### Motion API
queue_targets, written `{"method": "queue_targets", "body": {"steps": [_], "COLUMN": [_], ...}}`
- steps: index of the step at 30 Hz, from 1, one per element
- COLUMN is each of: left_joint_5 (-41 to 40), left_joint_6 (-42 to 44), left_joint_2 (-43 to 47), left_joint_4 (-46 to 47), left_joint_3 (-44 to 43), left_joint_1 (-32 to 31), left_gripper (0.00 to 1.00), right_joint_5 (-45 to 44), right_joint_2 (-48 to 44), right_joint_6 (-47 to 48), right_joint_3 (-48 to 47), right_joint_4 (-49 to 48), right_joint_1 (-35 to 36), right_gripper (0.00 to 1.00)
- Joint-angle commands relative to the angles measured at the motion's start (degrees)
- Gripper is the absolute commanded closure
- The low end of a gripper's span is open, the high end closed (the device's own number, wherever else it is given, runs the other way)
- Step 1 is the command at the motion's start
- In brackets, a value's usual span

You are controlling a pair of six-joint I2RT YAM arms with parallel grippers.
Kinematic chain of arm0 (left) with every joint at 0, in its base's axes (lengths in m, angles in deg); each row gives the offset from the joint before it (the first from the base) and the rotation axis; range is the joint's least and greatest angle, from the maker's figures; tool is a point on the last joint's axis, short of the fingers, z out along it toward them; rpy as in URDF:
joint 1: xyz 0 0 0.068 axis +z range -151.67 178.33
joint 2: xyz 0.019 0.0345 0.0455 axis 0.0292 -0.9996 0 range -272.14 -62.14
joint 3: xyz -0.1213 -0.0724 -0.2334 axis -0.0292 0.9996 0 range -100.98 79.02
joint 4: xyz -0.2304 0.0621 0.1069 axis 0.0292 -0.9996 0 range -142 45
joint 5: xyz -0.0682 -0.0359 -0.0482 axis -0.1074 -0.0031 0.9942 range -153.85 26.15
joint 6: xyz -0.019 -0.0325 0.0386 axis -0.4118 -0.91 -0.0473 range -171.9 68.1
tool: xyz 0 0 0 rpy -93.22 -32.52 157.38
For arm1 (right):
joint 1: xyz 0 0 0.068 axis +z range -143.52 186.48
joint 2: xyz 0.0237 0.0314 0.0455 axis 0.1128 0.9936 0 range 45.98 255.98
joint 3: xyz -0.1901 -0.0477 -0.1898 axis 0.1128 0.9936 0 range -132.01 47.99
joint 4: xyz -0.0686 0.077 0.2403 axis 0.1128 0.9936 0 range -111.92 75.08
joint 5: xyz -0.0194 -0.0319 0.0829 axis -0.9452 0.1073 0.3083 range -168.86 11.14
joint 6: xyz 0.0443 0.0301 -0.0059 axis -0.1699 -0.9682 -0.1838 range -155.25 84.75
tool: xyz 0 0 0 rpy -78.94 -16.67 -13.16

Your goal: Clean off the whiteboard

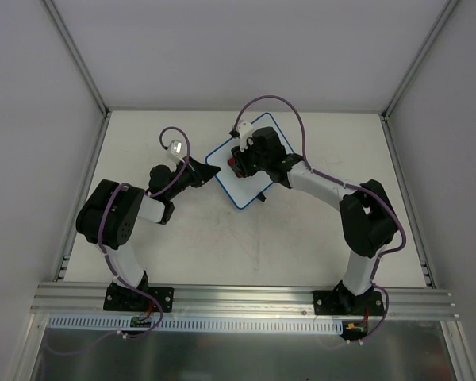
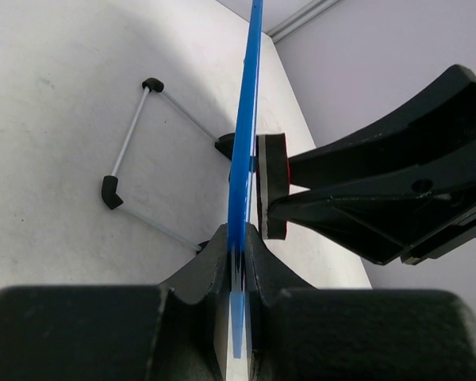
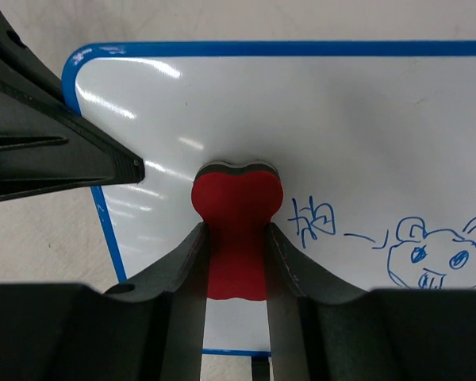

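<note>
Whiteboard point(image 3: 341, 119) on the desk point(image 1: 301, 246), between the arms. We see the left pincer point(image 2: 238, 236) clenched on its blue rim, steadying it, and the right pincer point(image 3: 236, 232) grasping the red eraser point(image 3: 236, 198), pressed to the white face. The doodles point(image 3: 412, 254) lie just beside the eraser, away from the left pincer; we judge the stroke should run that way, along its long axis
</note>
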Motion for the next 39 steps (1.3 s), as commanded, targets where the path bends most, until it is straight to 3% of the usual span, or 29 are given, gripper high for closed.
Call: {"method": "queue_targets", "body": {"steps": [1, 14, 27, 39], "left_joint_5": [0.35, 0.88, 0.97, 1.32], "left_joint_6": [1.35, 1.52, 2.23, 2.14], "left_joint_2": [-1.52, -1.96, -1.34, -1.17], "left_joint_4": [6.97, 8.12, 7.68, 7.94], "left_joint_3": [-0.09, 0.08, 0.35, 0.44], "left_joint_1": [-0.55, -0.47, -0.55, -0.56], "left_gripper": [1.00, 1.00, 1.00, 1.00], "right_joint_5": [0.50, -0.55, -4.68, -1.43], "right_joint_2": [1.37, 5.42, 4.28, 4.02], "right_joint_6": [1.28, 0.93, 0.23, -5.84], "right_joint_3": [-4.25, -5.84, 4.79, 13.40], "right_joint_4": [-2.37, 1.14, 3.60, 2.55], "right_joint_1": [-0.12, -0.12, -0.47, -4.34], "right_gripper": [1.00, 1.00, 1.00, 1.00]}}
